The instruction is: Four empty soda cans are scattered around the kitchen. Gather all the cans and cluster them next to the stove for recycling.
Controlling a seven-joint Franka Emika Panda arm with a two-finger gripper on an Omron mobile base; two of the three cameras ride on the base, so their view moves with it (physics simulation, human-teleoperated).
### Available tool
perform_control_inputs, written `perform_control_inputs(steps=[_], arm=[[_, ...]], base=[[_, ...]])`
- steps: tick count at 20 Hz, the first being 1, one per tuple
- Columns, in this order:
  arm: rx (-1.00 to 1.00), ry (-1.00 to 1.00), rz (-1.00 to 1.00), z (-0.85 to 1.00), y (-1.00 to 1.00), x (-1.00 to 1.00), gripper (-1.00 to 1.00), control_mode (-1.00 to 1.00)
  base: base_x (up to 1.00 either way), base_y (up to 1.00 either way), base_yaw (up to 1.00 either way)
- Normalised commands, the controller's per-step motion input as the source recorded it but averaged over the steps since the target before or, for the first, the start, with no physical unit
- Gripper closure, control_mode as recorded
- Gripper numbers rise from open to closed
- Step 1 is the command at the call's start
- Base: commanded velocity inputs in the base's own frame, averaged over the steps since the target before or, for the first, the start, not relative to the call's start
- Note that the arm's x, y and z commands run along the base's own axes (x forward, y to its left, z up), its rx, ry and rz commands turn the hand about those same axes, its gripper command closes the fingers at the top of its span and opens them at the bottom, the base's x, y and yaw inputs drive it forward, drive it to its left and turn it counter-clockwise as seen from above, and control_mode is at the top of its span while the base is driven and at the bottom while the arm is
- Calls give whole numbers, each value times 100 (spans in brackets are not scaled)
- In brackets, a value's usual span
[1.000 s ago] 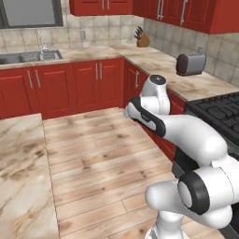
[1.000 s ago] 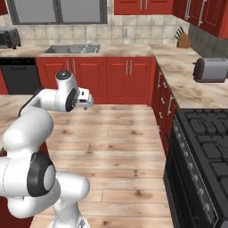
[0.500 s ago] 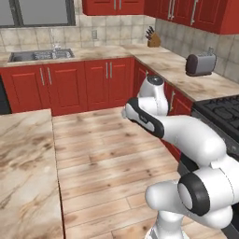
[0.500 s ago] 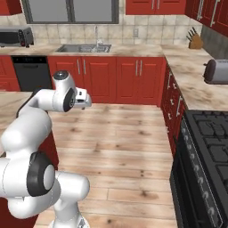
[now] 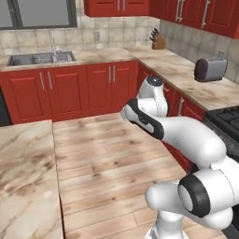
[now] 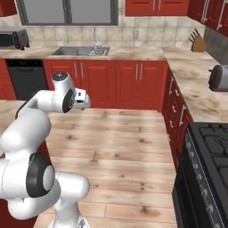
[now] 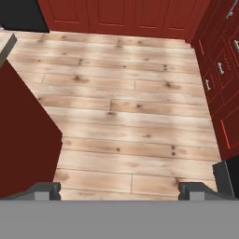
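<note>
Four soda cans are wanted beside the stove (image 6: 209, 169), though where they stand I cannot tell. Gripper (image 7: 119, 189) hangs spread wide and empty over the floor left of the stove. Empty cans likely light, thin-walled, slippery: pinch gently mid-body.

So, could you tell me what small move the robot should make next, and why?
Probably keep driving and scanning: the gripper hangs open and empty over bare wooden floor, and no can stands on the counter between toaster and stove.
</note>
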Motion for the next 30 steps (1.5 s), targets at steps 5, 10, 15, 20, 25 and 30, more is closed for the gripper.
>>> perform_control_inputs(steps=[5, 10, 15, 20, 25, 30], arm=[[0, 0, 0, 0, 0, 0, -100, 100], [0, 0, 0, 0, 0, 0, -100, 100], [0, 0, 0, 0, 0, 0, -100, 100], [0, 0, 0, 0, 0, 0, -100, 100], [0, 0, 0, 0, 0, 0, -100, 100], [0, 0, 0, 0, 0, 0, -100, 100]], base=[[81, 0, 0], [85, 0, 0], [86, 0, 0], [88, 0, 0], [92, 0, 1], [89, 1, 4]])
